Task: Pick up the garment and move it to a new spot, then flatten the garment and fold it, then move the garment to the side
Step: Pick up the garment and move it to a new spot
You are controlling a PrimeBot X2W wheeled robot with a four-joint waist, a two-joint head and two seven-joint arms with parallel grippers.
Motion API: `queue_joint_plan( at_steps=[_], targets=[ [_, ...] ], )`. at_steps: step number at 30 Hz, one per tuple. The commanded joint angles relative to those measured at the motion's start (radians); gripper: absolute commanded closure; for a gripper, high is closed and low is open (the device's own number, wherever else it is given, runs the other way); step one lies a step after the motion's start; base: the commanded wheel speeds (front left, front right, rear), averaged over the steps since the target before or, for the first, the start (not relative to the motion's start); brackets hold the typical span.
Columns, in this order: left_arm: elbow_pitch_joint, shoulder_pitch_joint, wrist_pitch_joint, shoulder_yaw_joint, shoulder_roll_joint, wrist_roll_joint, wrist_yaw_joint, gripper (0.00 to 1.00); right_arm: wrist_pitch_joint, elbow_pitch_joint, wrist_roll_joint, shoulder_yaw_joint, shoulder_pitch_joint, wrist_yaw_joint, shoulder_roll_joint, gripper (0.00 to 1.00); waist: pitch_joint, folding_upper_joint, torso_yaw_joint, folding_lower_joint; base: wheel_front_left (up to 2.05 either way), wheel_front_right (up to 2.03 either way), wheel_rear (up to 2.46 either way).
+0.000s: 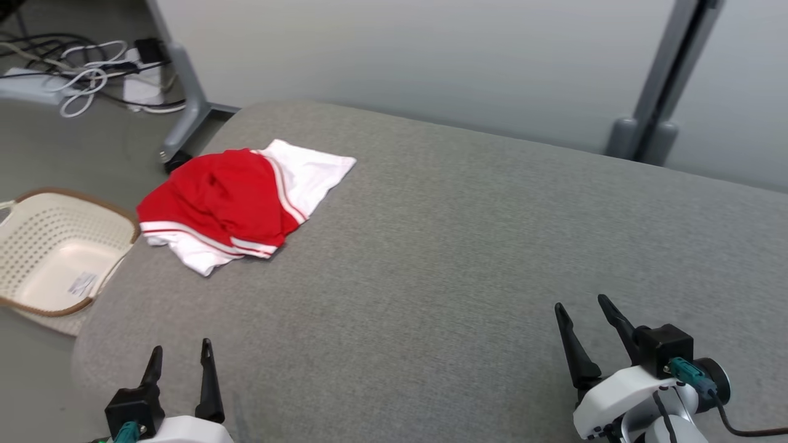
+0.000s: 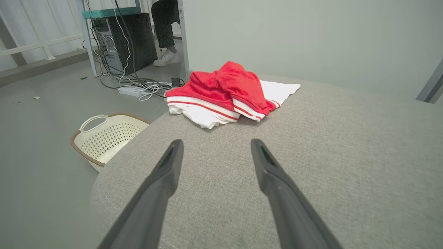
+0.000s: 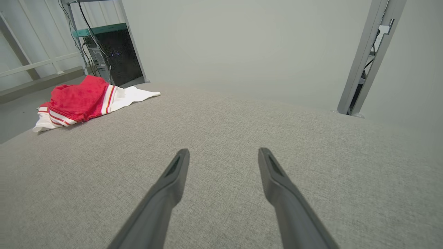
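Note:
The garment (image 1: 234,200) is red and white with red stripes, lying bunched at the far left of the grey padded table (image 1: 462,258). The left wrist view has the garment (image 2: 228,93) ahead of the fingers, near the table's edge. In the right wrist view the garment (image 3: 83,100) lies far off at the upper left. My left gripper (image 1: 181,354) stands open at the near left edge, empty, well short of the cloth. My right gripper (image 1: 585,311) is open and empty at the near right. Both pairs of fingers (image 2: 169,166) (image 3: 180,169) hover over bare fabric.
A cream perforated basket (image 1: 55,252) stands on the floor left of the table. Cables and a power strip (image 1: 80,74) lie on the floor behind. A grey frame post (image 1: 671,80) rises at the back right. A person's leg and shoe (image 2: 166,57) stand by a computer tower.

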Motion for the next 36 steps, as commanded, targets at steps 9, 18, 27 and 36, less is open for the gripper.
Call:
queue_joint_plan(
  at_steps=[9, 18, 27, 36],
  targets=[
    [-0.003, -0.001, 0.000, 0.025, 0.004, -0.021, 0.009, 0.00, 0.000, 0.003, -0.012, 0.023, -0.029, 0.000, -0.007, 0.00, 0.028, 0.0000, 0.056, 0.0000, 0.00, 0.00, 0.00],
    [0.052, -0.128, 0.000, 0.037, 0.003, -0.094, -0.031, 0.00, 0.000, -0.017, -0.030, 0.037, -0.081, 0.000, -0.041, 0.00, 0.134, 0.0000, -0.001, 0.0000, 0.00, 0.00, 0.00],
    [0.223, -0.429, 0.000, 0.136, 0.045, -0.081, -0.059, 0.00, 0.000, -0.067, -0.024, 0.069, -0.142, 0.000, -0.113, 0.00, 0.272, 0.0000, -0.080, 0.0000, 0.00, 0.00, 0.00],
    [0.542, -0.668, 0.004, 0.179, 0.117, -0.097, -0.066, 0.00, 0.000, -0.115, -0.015, 0.098, -0.199, 0.000, -0.150, 0.00, 0.376, 0.0000, -0.169, 0.0000, 0.00, 0.00, 0.00]
  ],
)
